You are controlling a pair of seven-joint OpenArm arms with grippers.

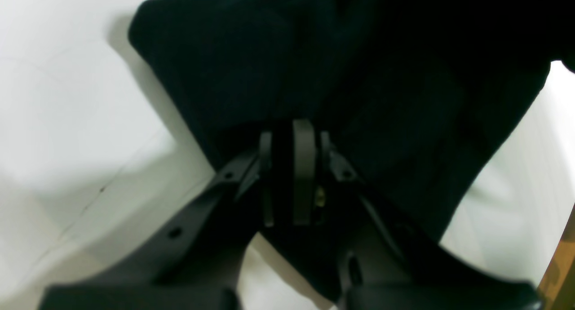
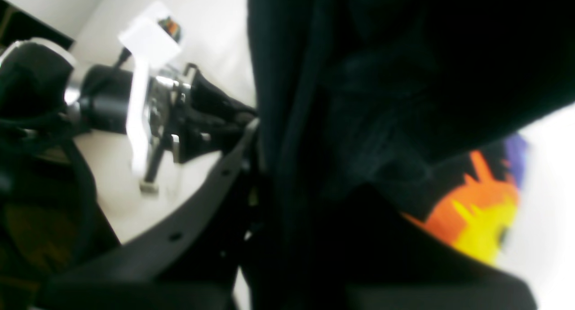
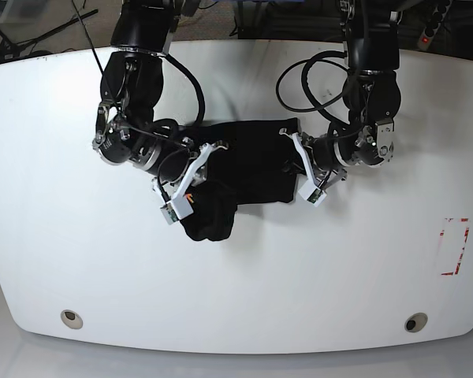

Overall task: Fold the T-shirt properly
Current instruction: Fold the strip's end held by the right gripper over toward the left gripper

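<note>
The black T-shirt [image 3: 248,169] hangs bunched between my two grippers over the middle of the white table [image 3: 79,252], and a lower lobe sags toward the front left. In the left wrist view my left gripper [image 1: 292,137] is shut, with black T-shirt cloth [image 1: 359,76] pinched between its fingers. In the base view that left gripper [image 3: 292,161] grips the shirt's right side. My right gripper [image 3: 211,157] grips the left side. In the right wrist view the T-shirt [image 2: 359,99] hides its fingertips. The orange-yellow print [image 2: 480,215] shows on a lower fold.
A red-outlined rectangle [image 3: 455,246] marks the table at the right. Two round holes [image 3: 72,318] [image 3: 415,322] sit near the front edge. Black cables [image 3: 311,75] loop above the shirt. The other arm's wrist [image 2: 103,99] shows in the right wrist view.
</note>
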